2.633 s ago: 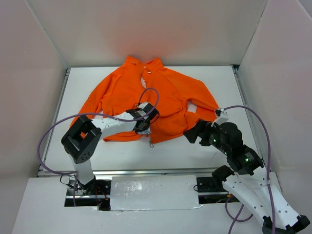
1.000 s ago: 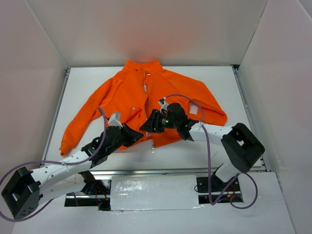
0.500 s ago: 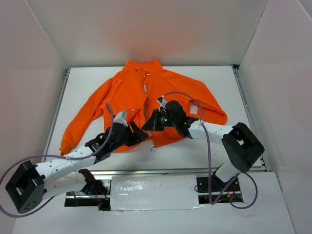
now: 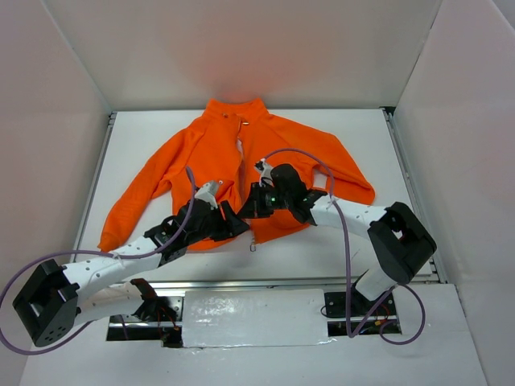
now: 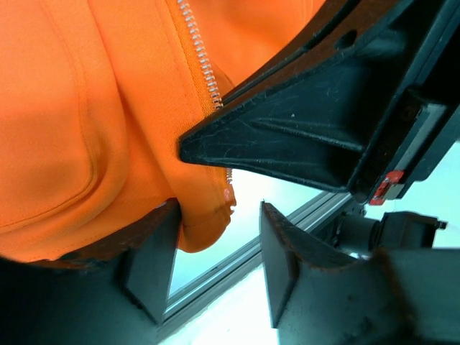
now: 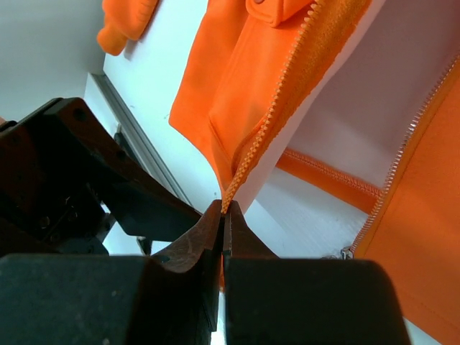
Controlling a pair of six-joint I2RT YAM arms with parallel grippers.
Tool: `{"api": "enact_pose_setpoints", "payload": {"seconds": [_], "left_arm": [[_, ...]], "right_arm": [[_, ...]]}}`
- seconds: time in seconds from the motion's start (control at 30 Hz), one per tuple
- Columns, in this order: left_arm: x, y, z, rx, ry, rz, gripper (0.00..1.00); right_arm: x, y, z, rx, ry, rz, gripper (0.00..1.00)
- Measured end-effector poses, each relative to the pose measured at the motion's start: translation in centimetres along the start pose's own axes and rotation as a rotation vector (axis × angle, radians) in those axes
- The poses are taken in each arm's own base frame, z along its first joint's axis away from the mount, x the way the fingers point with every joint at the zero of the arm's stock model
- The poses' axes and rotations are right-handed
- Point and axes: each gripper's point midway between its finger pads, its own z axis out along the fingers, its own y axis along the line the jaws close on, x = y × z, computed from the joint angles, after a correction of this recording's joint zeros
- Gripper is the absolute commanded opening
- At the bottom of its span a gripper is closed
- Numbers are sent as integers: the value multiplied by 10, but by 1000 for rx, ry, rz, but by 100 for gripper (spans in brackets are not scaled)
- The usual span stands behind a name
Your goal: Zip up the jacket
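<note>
- The jacket [image 4: 273, 153] is laid flat on the white table [image 4: 378, 241], front side up. Its collar [image 4: 237, 108] is turned toward the far wall and its sleeves are spread out to either side.
- Both grippers are met at the lower middle of the jacket, where the front opening reaches the hem.
- The right gripper [image 4: 245, 211] is seen pressed fully closed. In its wrist view the bottom end of one zipper edge [image 6: 287, 93] is pinched between its fingertips, and the orange teeth are drawn up and away from the grip.
- The other zipper edge [image 6: 402, 151] is seen apart from the held one, off to the side, with a small metal zipper pull [image 6: 348, 252] at its lower end. In the top view this pull [image 4: 253, 247] is seen on the table just below the hem.
- The left gripper [image 4: 232, 220] is held partly open, just beside the right one.
- In the left wrist view the lower corner of the jacket's hem [image 5: 208, 223] is seen between the open fingers [image 5: 154, 266], lying against one finger and apart from the other. Nothing is clamped.
- One dark finger of the right gripper is stretched across that view, its tip resting on the orange cloth beside the zipper teeth.
</note>
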Motion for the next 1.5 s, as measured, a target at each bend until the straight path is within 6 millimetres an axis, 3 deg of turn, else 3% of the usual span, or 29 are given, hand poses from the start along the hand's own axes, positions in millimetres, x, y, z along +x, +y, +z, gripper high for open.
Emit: {"api": "enact_pose_setpoints", "payload": {"seconds": [0.1,0.37,0.47,0.57,0.77,0.9,1.03,1.1,1.37,1.5], "left_arm": [[1,0,0,4,5,18,67],[5,9,-2,-8,8,48,45],[9,14,-2,-14,14,52,52],[10,18,-2,-16,14,67,52],[7,20,-4,9,-12,83,66],[4,18,-4,29,-27,87,59],[0,17,-4,43,-39,86,46],[-2,16,-4,52,-42,84,46],[1,15,1,89,-28,77,61],[3,13,1,109,-26,78,55]], "right_arm": [[-2,1,-1,4,7,-20,0],[-1,3,-2,-2,25,-53,0],[0,3,-2,-7,31,-63,0],[0,5,-3,-14,34,-74,0],[3,9,-3,-40,53,-81,0],[6,10,-3,-58,70,-78,0],[10,10,-1,-69,87,-73,0],[11,10,-1,-71,93,-71,0],[12,10,-1,-74,94,-70,0],[11,11,-1,-75,92,-61,0]]}}
